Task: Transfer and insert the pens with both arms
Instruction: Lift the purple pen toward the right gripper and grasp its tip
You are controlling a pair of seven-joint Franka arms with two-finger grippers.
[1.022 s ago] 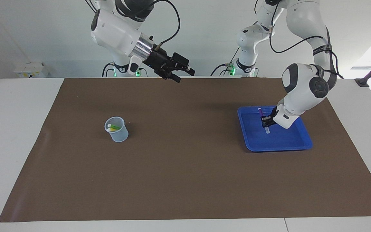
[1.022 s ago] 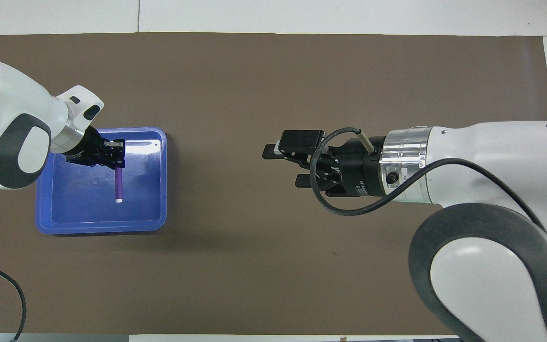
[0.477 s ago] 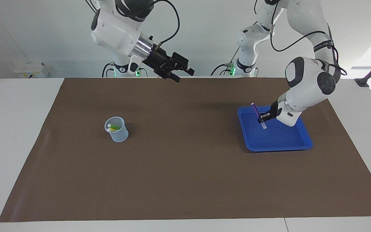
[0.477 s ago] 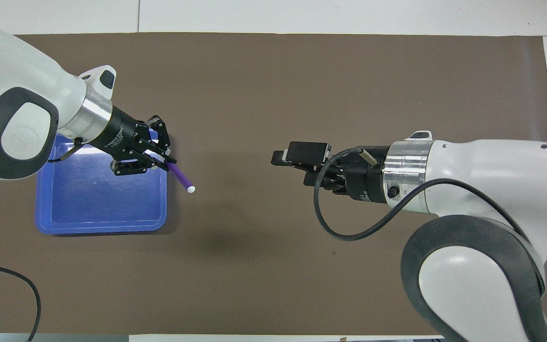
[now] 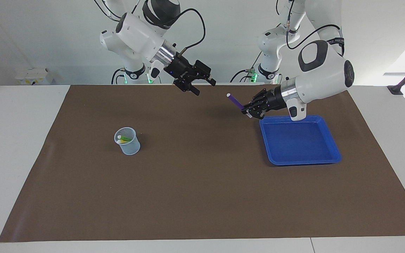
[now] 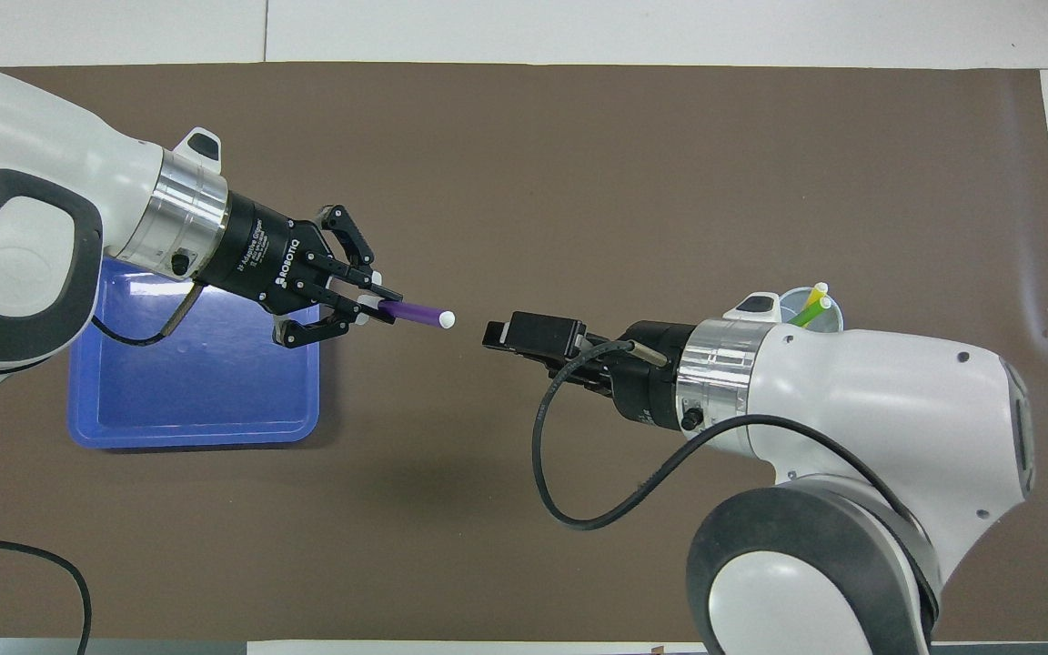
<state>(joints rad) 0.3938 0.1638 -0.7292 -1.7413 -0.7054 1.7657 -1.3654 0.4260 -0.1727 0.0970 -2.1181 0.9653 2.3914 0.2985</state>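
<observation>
The left gripper (image 5: 247, 111) (image 6: 369, 300) is clamped on the purple pen (image 5: 235, 101) (image 6: 415, 312), raised over the brown mat (image 5: 202, 196) beside the blue tray (image 5: 323, 156) (image 6: 187, 432); the pen's white tip points at the right gripper (image 5: 195, 86) (image 6: 510, 335). That gripper hangs over the mat's middle (its fingers are parted wide). The green pen (image 5: 126, 138) (image 6: 801, 314) and yellow pen (image 5: 121, 141) (image 6: 817, 293) stand in the clear cup (image 5: 129, 147) toward the right arm's end.
</observation>
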